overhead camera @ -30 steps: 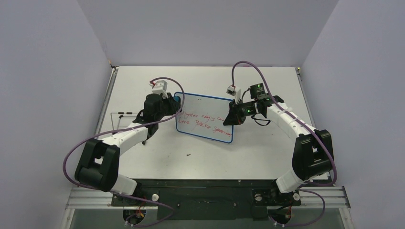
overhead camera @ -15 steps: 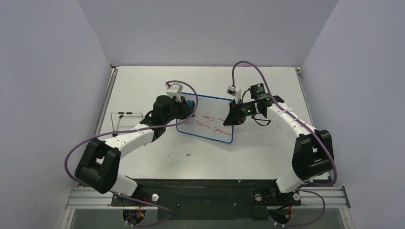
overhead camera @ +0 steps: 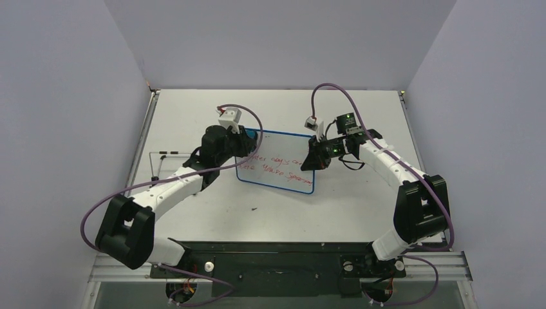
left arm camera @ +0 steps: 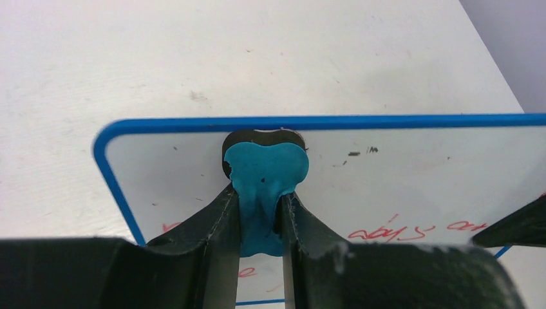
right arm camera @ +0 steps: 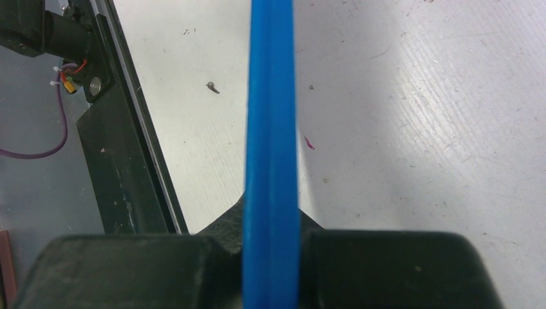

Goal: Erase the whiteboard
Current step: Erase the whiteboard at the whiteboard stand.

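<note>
Whiteboard (overhead camera: 278, 145) sits mid-tabletop (overhead camera: 360, 109), between the two arms. Right pincer (right arm camera: 270, 222) is clamped on its right edge, the blue rim edge-on between the fingers. Left pincer (left arm camera: 259, 203) is closed tight on the blue-and-black eraser (left arm camera: 265, 168), whose black pad touches the board near the far left corner, just inside the rim. Red handwriting (overhead camera: 283, 159) covers the near half; the far half is white.

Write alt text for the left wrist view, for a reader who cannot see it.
The left gripper pinches a blue eraser by its waist, with the eraser's head over the top left of the whiteboard, just under the blue rim. Red writing runs across the board lower down, and the pale table lies beyond.
</note>
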You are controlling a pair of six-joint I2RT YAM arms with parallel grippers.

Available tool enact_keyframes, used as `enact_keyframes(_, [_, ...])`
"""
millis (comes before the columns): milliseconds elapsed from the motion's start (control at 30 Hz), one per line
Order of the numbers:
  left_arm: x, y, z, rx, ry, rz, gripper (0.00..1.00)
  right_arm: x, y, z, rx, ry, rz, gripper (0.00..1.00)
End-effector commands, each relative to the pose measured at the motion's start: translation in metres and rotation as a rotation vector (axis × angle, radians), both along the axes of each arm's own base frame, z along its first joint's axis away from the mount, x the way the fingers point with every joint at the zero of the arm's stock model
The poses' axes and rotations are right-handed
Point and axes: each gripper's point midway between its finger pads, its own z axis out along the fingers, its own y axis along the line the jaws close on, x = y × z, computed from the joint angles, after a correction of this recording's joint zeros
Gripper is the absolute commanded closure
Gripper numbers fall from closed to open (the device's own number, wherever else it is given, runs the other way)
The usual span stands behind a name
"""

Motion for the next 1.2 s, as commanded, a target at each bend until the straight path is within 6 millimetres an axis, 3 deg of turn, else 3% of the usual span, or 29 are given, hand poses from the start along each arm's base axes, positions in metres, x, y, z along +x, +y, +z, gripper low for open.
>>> enact_keyframes(0, [-0.005,0.012,0.039,-0.004,-0.092,-0.011,1.00,-0.007,0.009,0.024,0.061,-0.071,0.060,1.00])
enact_keyframes(167, [-0.036,0.001,0.033,0.002,-0.020,-0.141,1.00,-0.005,0.007,0.024,0.057,-0.078,0.053,1.00])
enact_keyframes(367, [-0.083,-0.012,-0.004,0.031,0.191,-0.202,1.00,0.003,-0.004,0.029,0.049,-0.105,0.015,1.00])
enact_keyframes(533, [-0.107,-0.017,-0.028,0.006,0.318,-0.197,1.00,0.011,-0.018,0.031,0.039,-0.121,-0.026,1.00])
enact_keyframes(867, [-0.115,0.010,-0.101,0.117,0.478,-0.039,1.00,0.014,-0.024,0.029,0.021,-0.135,-0.034,1.00])
enact_keyframes(1167, [-0.104,0.042,-0.130,0.273,0.505,0.123,0.93,0.012,-0.022,0.027,0.025,-0.125,-0.025,1.00])
